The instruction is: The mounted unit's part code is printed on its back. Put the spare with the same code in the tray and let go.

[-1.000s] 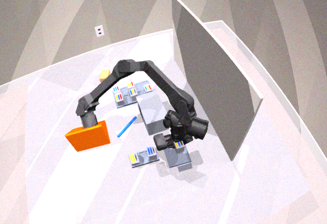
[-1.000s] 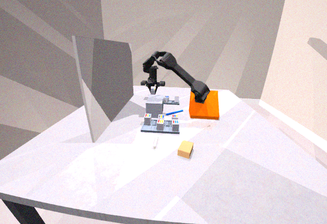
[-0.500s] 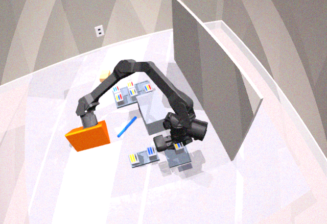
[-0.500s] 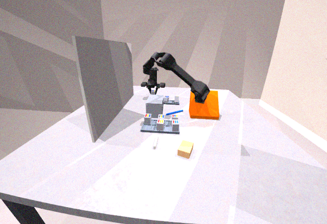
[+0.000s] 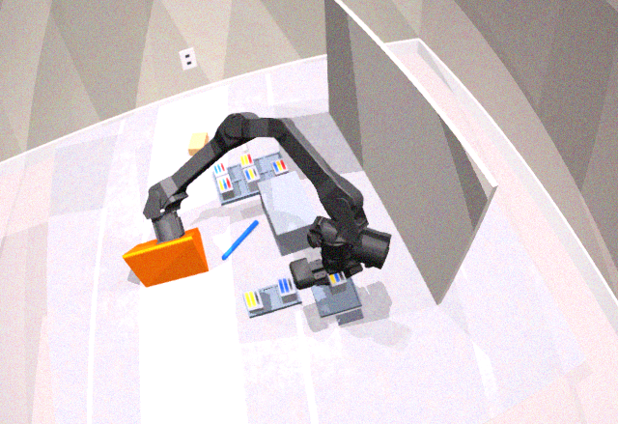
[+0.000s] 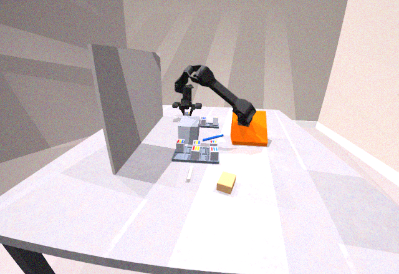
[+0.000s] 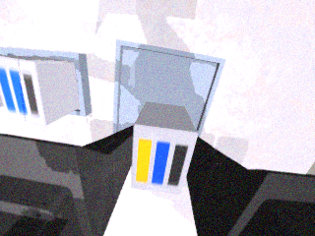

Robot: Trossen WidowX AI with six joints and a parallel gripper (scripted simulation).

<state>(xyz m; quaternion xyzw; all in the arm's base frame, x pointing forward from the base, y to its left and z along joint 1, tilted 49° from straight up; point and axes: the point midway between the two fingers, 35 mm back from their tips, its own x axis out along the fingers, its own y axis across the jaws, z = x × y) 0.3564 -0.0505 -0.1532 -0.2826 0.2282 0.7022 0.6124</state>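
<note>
My gripper (image 5: 336,281) (image 6: 187,114) (image 7: 161,131) is shut on a grey spare (image 5: 337,284) (image 7: 159,159) with yellow, blue and black stripes on its top. The spare hangs over the blue-grey tray (image 5: 339,305) (image 7: 162,81), towards the arm side in the wrist view. The gap beneath it is hard to judge. The tray shows nothing lying in it. A larger rack (image 5: 242,191) (image 6: 194,160) holds several striped spares. I cannot tell which thing is the mounted unit, and no code on its back is readable.
A small rack (image 5: 269,303) with two striped blocks stands beside the tray. A large grey box (image 5: 287,205) (image 6: 188,130) stands between the racks. A tall panel (image 5: 399,134) (image 6: 135,80) rises behind the arm. A blue rod (image 5: 240,240) and tan block (image 6: 226,182) lie on the table.
</note>
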